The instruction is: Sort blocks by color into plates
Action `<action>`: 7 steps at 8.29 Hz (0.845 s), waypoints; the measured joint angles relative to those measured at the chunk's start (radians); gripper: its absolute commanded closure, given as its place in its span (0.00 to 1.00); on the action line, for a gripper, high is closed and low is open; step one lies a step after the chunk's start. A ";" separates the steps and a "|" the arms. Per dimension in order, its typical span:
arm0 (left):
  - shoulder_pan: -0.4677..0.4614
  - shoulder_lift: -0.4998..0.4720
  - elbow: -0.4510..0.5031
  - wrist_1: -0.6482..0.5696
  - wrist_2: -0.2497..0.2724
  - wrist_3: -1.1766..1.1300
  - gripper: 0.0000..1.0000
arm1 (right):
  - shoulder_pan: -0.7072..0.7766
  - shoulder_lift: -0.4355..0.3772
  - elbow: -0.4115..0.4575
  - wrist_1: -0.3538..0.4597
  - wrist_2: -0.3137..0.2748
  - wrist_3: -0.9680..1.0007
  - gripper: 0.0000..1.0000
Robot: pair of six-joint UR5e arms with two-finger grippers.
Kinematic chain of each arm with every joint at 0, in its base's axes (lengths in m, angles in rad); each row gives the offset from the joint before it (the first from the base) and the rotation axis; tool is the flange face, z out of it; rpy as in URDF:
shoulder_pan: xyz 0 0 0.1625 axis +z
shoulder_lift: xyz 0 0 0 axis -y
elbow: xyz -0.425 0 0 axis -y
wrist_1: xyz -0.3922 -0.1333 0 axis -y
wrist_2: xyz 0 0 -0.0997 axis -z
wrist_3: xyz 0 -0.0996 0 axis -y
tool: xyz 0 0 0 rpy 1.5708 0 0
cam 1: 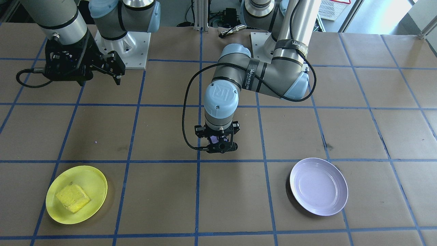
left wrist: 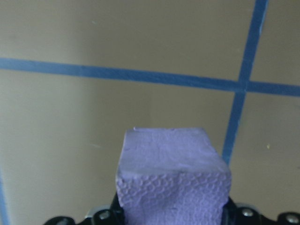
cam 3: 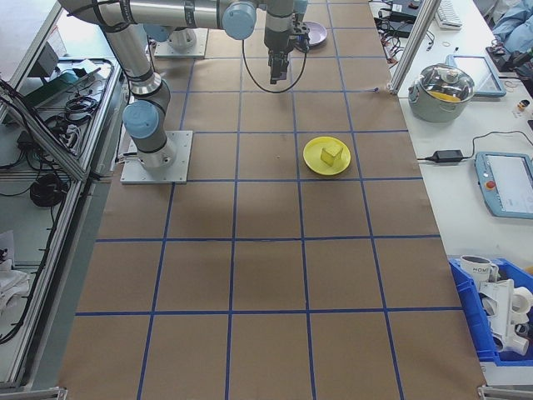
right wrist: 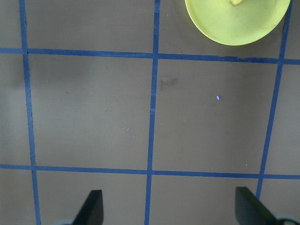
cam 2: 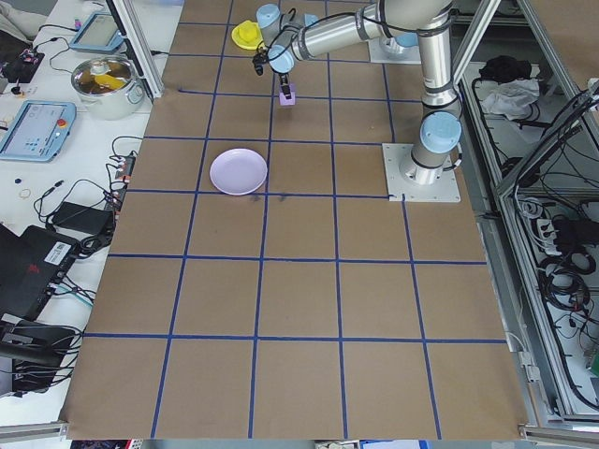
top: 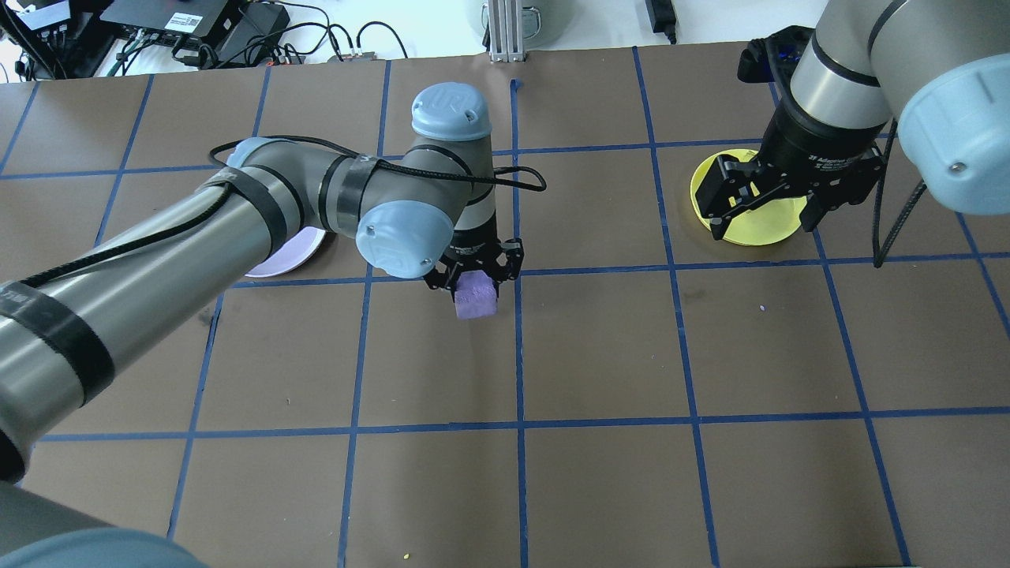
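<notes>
My left gripper [top: 473, 285] is shut on the light purple block [top: 475, 300] near the table's middle, beside a blue tape crossing; the block fills the lower left wrist view [left wrist: 173, 178]. The lavender plate [cam 1: 319, 186] lies bare to that arm's side, half hidden under the arm in the overhead view. The yellow block [cam 1: 72, 197] rests inside the yellow plate [cam 1: 94, 177]. My right gripper [cam 1: 111, 70] hangs open and holds nothing, raised near the robot's base side of that plate; its fingertips [right wrist: 93, 208] show at the bottom of the right wrist view.
Brown paper with a blue tape grid [cam 1: 198, 191] covers the table. Both arm bases [cam 1: 128, 48] stand at the robot's edge. Off the table's far side are a pot [cam 3: 445, 87], tablets and cables.
</notes>
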 measured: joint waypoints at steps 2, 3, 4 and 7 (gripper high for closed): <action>0.109 0.074 0.034 -0.069 0.045 0.164 1.00 | 0.000 0.000 0.000 -0.001 0.002 0.000 0.00; 0.183 0.094 0.057 -0.093 0.052 0.270 1.00 | 0.000 0.001 0.000 -0.001 0.003 0.000 0.00; 0.256 0.101 0.084 -0.106 0.056 0.372 1.00 | 0.000 0.001 0.000 -0.001 0.002 0.000 0.00; 0.456 0.060 0.142 -0.103 0.057 0.649 1.00 | 0.000 0.001 0.001 0.000 0.002 0.000 0.00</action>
